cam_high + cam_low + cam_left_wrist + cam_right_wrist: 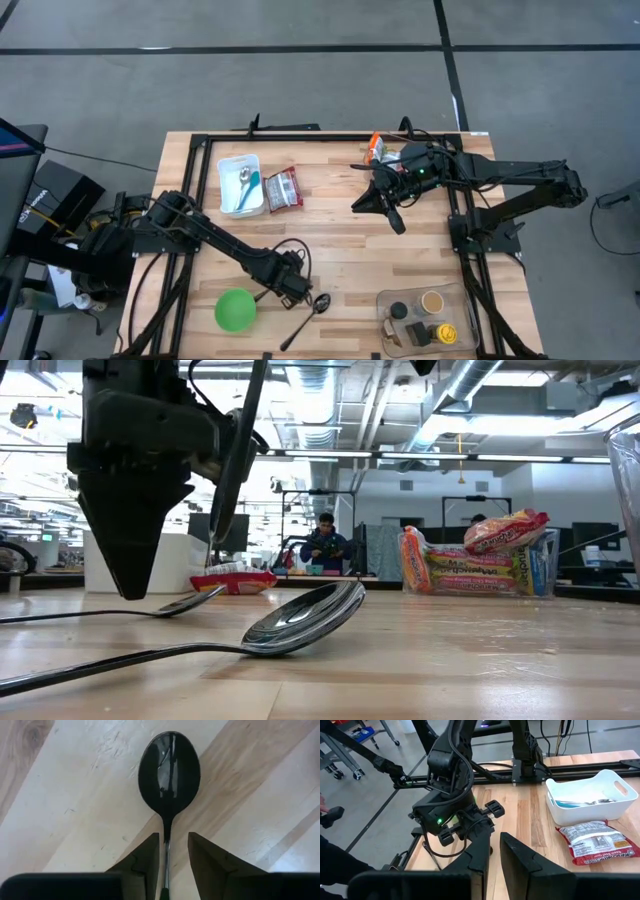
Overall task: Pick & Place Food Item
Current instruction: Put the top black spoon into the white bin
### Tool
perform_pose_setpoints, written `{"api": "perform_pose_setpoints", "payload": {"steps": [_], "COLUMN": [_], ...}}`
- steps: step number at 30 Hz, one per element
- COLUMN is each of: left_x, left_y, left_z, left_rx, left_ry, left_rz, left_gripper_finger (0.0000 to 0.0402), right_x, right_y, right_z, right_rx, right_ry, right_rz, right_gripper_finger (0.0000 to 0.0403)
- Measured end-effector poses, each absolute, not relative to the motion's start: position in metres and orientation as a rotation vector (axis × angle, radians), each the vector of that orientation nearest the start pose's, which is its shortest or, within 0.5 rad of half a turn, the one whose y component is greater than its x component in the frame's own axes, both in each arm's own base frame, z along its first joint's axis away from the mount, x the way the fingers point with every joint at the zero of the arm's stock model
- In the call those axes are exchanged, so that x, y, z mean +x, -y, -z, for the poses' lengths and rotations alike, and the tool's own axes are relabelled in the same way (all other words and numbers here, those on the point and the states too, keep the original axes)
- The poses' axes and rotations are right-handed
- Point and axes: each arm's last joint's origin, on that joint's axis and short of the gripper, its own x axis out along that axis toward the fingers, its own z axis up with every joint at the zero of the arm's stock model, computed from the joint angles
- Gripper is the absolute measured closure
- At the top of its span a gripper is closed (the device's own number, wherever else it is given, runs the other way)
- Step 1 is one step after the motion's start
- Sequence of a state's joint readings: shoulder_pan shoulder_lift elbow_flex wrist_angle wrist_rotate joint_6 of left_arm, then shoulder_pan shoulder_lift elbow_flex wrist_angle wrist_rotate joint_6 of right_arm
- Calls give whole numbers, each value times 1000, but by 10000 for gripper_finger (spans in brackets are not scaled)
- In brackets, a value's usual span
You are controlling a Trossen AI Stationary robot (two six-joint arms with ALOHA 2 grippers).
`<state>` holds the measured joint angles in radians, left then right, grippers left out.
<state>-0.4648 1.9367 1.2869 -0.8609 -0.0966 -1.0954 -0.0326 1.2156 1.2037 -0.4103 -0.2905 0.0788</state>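
A dark shiny spoon (170, 770) lies flat on the wooden table, its bowl ahead of my left gripper (173, 836). The gripper is open and low at the table's near middle (300, 292), with one finger on either side of the thin handle (166, 847); a gap shows on both sides. The low view shows two spoons: one by the gripper (195, 600) and one nearer the camera (300, 620). A red food packet (283, 188) lies flat beside a white bin (240, 205). My right gripper (378, 212) is open and empty, at the far right.
A green bowl (235, 310) sits left of the spoon. The white bin holds a spoon. Orange snack packets (375, 148) stand at the far edge. A clear tray (385, 300) with small jars is at the near right. Black frame rails run along the table's sides.
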Motion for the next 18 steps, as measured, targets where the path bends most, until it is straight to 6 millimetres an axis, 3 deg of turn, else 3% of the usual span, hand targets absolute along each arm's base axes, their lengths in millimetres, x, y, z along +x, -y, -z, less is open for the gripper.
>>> {"api": "perform_pose_setpoints", "payload": {"steps": [10, 18], "left_x": [305, 303], "left_y": [153, 151], "left_z": [-133, -140], "left_rx": [-558, -544], "left_ry": [-1451, -1400], "left_rz": [-469, -488], "left_gripper_finger": [302, 306], "right_x": [261, 261], "right_y": [0, 0], "right_z": [-369, -369], "right_rx": [146, 146], "right_ry": [-428, -427], "right_rz": [-238, -238], "right_gripper_finger": [363, 363]}}
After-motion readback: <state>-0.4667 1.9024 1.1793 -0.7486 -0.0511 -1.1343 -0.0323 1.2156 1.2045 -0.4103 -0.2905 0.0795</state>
